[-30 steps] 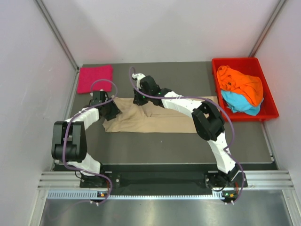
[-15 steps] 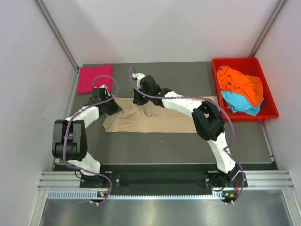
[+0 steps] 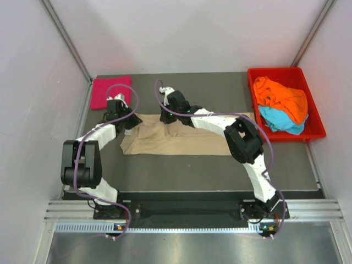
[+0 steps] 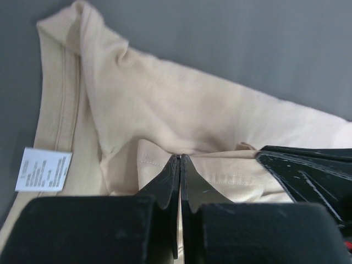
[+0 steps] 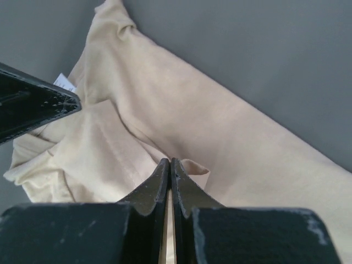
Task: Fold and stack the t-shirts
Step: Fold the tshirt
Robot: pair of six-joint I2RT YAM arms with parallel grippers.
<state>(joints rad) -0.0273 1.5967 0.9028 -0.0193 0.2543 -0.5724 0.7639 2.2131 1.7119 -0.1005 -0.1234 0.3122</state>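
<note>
Dark grey table (image 3: 192, 165) fills the floor of a white-walled booth (image 3: 192, 33), seen from above with 12 o'clock at the far wall. Across its middle lies the beige t-shirt (image 3: 187, 140), its long axis running from 9 to 3 o'clock. Its 3 o'clock end is flat and reaches close to the red tray (image 3: 252, 93), while its 9 o'clock end is bunched and lifted into folds.

That tray sits at 2 o'clock and holds the crumpled orange t-shirt (image 3: 283, 99) on top of the light blue t-shirt (image 3: 280, 121). At 10 o'clock, near the left wall, the magenta-pink t-shirt (image 3: 110, 91) lies folded into a flat square, apart from the beige one.

From its base at 7 o'clock, the left arm (image 3: 102, 132) bends at the elbow and stretches toward 12. The right arm (image 3: 220, 124) rises from 5 o'clock, folds at its elbow and reaches long toward 10.

Both meet at the shirt's bunched end, with the left gripper (image 3: 132, 122) beside the right gripper (image 3: 165, 116). From its own wrist, the left gripper (image 4: 180, 159) has its fingers pressed together on a raised fold of beige cloth (image 4: 181, 110). The right gripper (image 5: 169, 162) is likewise pinched narrow on a ridge of the same shirt (image 5: 231, 137).

Smallest is the white care label (image 4: 43, 169), lying by the stitched hem at 8 o'clock in the left wrist view.
</note>
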